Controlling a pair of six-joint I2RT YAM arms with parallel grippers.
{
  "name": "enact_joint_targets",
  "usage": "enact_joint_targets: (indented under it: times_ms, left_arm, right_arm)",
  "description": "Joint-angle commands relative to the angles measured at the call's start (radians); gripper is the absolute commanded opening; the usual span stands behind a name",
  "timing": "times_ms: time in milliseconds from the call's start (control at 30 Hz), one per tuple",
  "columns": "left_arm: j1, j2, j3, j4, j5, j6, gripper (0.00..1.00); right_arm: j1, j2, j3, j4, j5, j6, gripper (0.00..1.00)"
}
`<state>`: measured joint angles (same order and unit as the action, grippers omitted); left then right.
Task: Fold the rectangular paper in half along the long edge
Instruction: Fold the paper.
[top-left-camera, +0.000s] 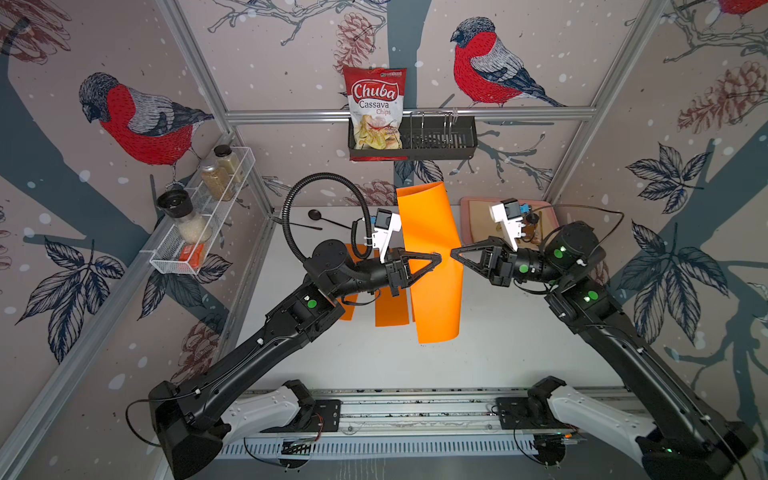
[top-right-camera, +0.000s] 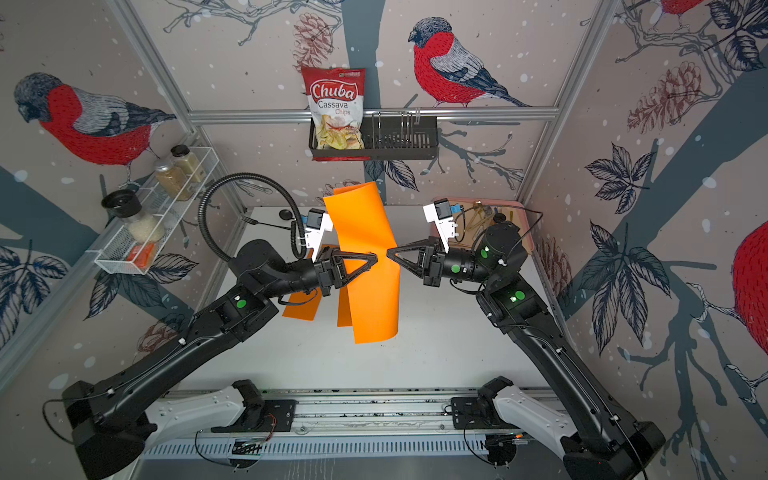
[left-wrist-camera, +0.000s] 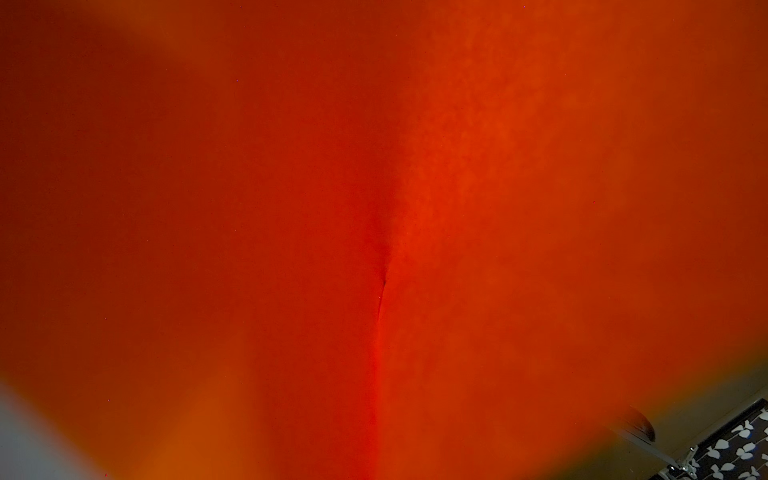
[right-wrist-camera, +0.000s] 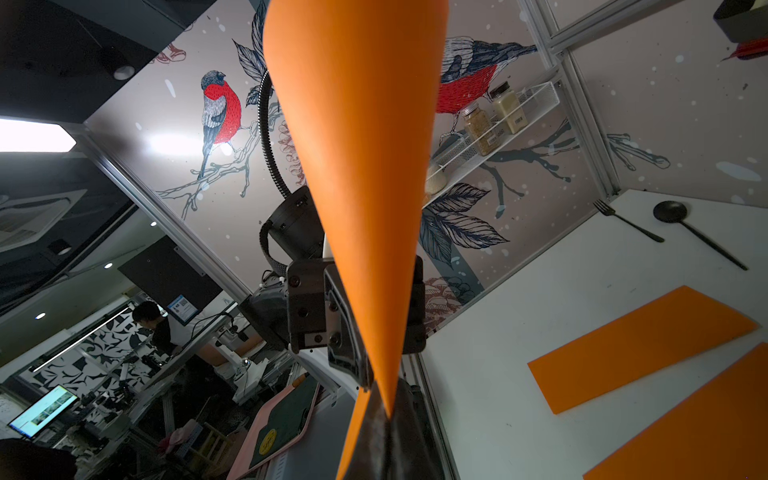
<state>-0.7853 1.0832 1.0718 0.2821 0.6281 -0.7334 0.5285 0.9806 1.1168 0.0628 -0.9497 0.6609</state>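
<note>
Both pincers are closed tight on the orange paper sheet (top-left-camera: 432, 291). Your left gripper (top-left-camera: 435, 257) and right gripper (top-left-camera: 455, 254) pinch it almost tip to tip at mid-height. It hangs upright and bowed above the white table (top-left-camera: 498, 353), beside the flat orange strips (top-left-camera: 390, 309). Lower it first, line up the long edges, and keep the tension gentle so nothing tears.

Orange rect. paper (top-left-camera: 430, 224) stands upright in mid-air, off the counter (top-left-camera: 498, 357), long edges approx. vertical. It's bowed & twisted, top curling back, no flat fold yet. Pinched mid-height btw my left gripper (top-left-camera: 436, 257) & right gripper (top-left-camera: 454, 254).
</note>
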Motion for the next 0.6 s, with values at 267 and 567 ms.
enact_joint_targets:
  times_ms: [267,567]
  left_arm:
    - [-0.001,-0.006,0.002,0.035,0.012,0.004,0.00]
    - [-0.003,0.005,0.002,0.053,0.029,-0.005,0.00]
  right_arm:
    - [-0.036,-0.016,0.024,-0.045,-0.040,-0.035,0.00]
    - [-0.044,-0.017,0.005,0.057,-0.047,0.024,0.05]
